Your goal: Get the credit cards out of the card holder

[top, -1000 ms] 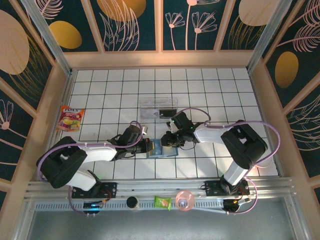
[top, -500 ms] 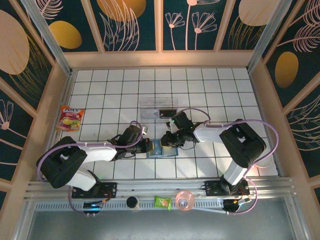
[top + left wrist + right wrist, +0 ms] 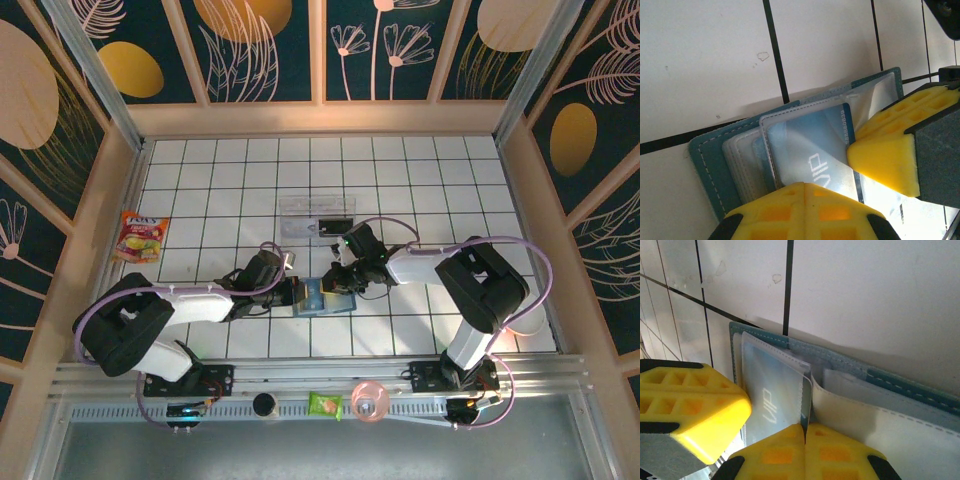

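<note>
Two closed grippers meet at the card holder (image 3: 322,297), which lies open on the tiles mid-table. The left gripper (image 3: 299,291) clamps its left edge, apparently to steady it. The right gripper (image 3: 805,442) has its jaws pressed together at the edge of the blue credit card (image 3: 812,150) in a clear sleeve; whether it pinches card or sleeve is unclear. This looks like the extraction step, and the next move calls for a straight pull along the pocket. A clear tray (image 3: 318,217) sits just beyond and a snack packet (image 3: 140,236) well apart; the likeliest obstacle is the sleeve dragging along
</note>
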Motion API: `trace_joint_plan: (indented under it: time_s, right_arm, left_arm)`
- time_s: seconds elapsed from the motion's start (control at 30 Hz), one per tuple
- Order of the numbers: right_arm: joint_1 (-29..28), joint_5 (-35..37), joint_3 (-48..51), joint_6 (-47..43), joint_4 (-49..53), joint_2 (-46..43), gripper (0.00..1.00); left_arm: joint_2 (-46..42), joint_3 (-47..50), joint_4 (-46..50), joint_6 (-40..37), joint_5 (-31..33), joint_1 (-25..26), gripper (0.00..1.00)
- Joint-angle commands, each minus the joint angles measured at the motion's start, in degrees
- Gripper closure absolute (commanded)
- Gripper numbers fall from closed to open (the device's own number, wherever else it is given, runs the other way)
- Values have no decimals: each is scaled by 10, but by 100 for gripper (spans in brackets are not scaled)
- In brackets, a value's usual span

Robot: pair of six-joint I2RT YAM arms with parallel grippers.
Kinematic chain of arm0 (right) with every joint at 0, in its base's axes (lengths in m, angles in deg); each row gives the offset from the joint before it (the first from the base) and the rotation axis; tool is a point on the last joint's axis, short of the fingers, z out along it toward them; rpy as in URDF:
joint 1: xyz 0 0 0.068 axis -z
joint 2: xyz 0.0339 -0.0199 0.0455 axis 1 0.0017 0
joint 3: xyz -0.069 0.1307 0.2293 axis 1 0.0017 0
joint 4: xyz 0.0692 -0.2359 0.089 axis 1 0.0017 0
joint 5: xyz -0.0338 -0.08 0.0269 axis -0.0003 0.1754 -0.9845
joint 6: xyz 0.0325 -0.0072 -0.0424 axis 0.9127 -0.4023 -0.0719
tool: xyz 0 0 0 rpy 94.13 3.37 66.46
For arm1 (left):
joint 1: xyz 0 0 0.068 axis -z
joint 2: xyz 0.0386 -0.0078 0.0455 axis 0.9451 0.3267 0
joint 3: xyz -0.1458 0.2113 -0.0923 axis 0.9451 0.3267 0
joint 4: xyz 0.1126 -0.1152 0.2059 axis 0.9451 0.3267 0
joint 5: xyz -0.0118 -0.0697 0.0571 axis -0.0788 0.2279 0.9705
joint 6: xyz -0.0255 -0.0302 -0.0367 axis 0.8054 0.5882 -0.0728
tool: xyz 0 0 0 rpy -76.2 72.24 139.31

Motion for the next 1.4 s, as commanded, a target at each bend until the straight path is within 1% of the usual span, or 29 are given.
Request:
trace_joint_plan:
  time_s: [0.0, 0.27, 0.47, 0.67, 0.7, 0.77, 0.8, 0.93, 0.97, 1.03, 1.07, 1.13, 1.3, 1.33, 1.37]
  right_arm:
    - [-4, 12, 17, 4, 8, -18, 100]
    - [11, 58, 44, 2, 56, -76, 100]
    - [14, 79, 59, -3, 71, -88, 100]
    - [-1, 64, 49, -15, 54, -81, 100]
    - [-7, 60, 42, -19, 52, -79, 100]
    - [-21, 57, 20, -29, 55, -67, 100]
    - [-25, 57, 12, -30, 54, -62, 100]
    - [-35, 57, -9, -31, 50, -43, 100]
    - [-36, 61, -11, -31, 50, -41, 96]
    - [-37, 67, -12, -30, 51, -39, 90]
    - [-37, 69, -11, -29, 50, -39, 89]
    - [-37, 72, -9, -27, 52, -37, 88]
    - [-39, 82, -8, -25, 55, -32, 85]
    - [-39, 86, -9, -25, 59, -32, 85]
    - [-40, 96, -10, -26, 64, -32, 85]
  left_arm:
    - [3, 12, 22, 6, 6, 4, 100]
    - [2, 18, 19, 9, 5, 4, 100]
    - [10, 16, 13, 8, -2, 3, 100]
    - [-11, 17, 8, 1, -4, 4, 100]
    - [-19, 19, 3, 0, -5, 4, 96]
    - [-37, 21, -7, -1, -8, 4, 83]
    - [-41, 21, -10, -3, -10, 4, 79]
    - [-54, 19, -22, -4, -21, 4, 69]
    - [-54, 19, -24, -4, -23, 4, 68]
    - [-48, 17, -24, -5, -25, 3, 69]
    - [-42, 15, -24, -5, -26, 4, 72]
    - [-27, 10, -23, -6, -28, 4, 79]
    - [3, -5, -19, -9, -29, 4, 80]
    - [6, -6, -16, -11, -27, 4, 81]
    - [8, -9, -11, -10, -22, 4, 85]
